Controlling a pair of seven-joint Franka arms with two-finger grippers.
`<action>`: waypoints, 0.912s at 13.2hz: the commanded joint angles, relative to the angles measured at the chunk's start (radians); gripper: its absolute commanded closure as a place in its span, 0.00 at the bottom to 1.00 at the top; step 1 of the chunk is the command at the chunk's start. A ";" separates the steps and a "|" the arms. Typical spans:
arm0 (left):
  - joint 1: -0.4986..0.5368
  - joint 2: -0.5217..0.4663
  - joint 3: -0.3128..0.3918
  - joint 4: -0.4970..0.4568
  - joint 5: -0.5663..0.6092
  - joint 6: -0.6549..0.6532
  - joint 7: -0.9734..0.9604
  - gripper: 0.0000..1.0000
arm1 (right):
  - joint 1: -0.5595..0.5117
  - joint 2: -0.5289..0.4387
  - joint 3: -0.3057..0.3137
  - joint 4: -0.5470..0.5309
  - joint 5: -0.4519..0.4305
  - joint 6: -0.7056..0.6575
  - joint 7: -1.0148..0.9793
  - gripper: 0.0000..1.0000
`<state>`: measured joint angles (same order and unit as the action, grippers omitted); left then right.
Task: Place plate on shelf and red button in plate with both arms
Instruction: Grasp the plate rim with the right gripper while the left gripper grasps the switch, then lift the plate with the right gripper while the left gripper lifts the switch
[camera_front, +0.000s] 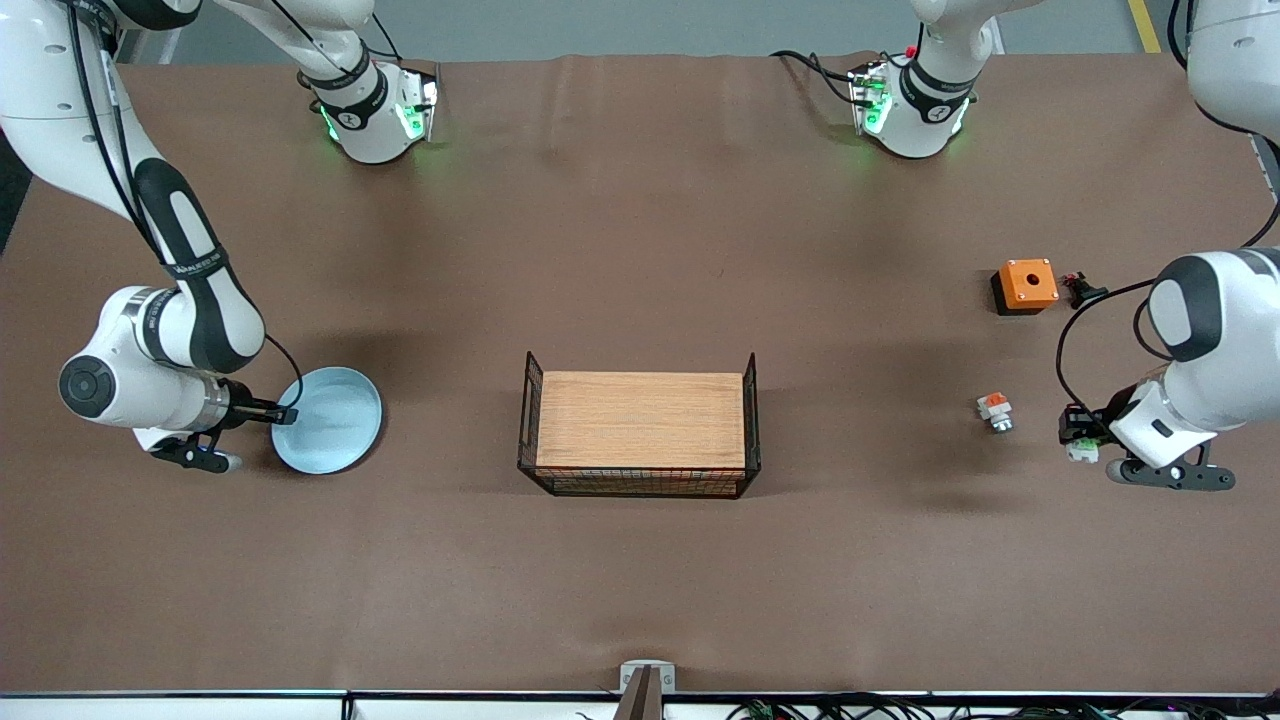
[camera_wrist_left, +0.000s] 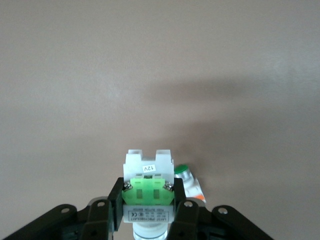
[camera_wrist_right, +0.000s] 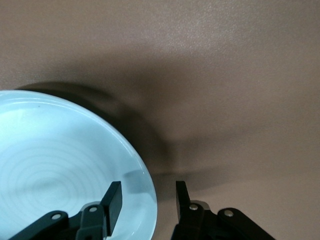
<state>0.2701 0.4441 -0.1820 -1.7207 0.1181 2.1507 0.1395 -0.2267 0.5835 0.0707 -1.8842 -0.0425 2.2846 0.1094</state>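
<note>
The pale blue plate (camera_front: 335, 420) lies on the table toward the right arm's end and fills much of the right wrist view (camera_wrist_right: 60, 165). My right gripper (camera_front: 280, 412) (camera_wrist_right: 147, 200) is open and straddles the plate's rim, one finger over the inside and one outside. My left gripper (camera_front: 1075, 437) (camera_wrist_left: 148, 200) is shut on the red button (camera_wrist_left: 148, 192), well above the table at the left arm's end. The button's green tab faces the wrist camera, and its white body shows in the front view (camera_front: 1080, 450). Its reddish cap is hidden.
A black wire basket with a wooden board in it (camera_front: 640, 425) stands at the table's middle. A similar white piece with an orange tab (camera_front: 994, 410) (camera_wrist_left: 189, 181) lies beside the left gripper. An orange square box (camera_front: 1026, 284) and a small black part (camera_front: 1080, 290) lie farther from the front camera.
</note>
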 joint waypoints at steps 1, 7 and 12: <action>0.009 -0.027 -0.020 0.004 0.009 -0.066 -0.060 1.00 | -0.020 0.007 0.015 0.004 0.004 0.009 0.012 0.63; 0.003 -0.054 -0.065 0.007 0.011 -0.100 -0.179 1.00 | -0.026 0.010 0.017 0.004 0.009 0.007 0.001 0.99; 0.001 -0.071 -0.125 0.061 0.020 -0.215 -0.205 1.00 | -0.039 -0.004 0.021 0.005 0.009 -0.011 -0.019 1.00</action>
<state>0.2684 0.3908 -0.2836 -1.6838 0.1181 2.0007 -0.0435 -0.2347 0.5785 0.0735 -1.8826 -0.0373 2.2766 0.1034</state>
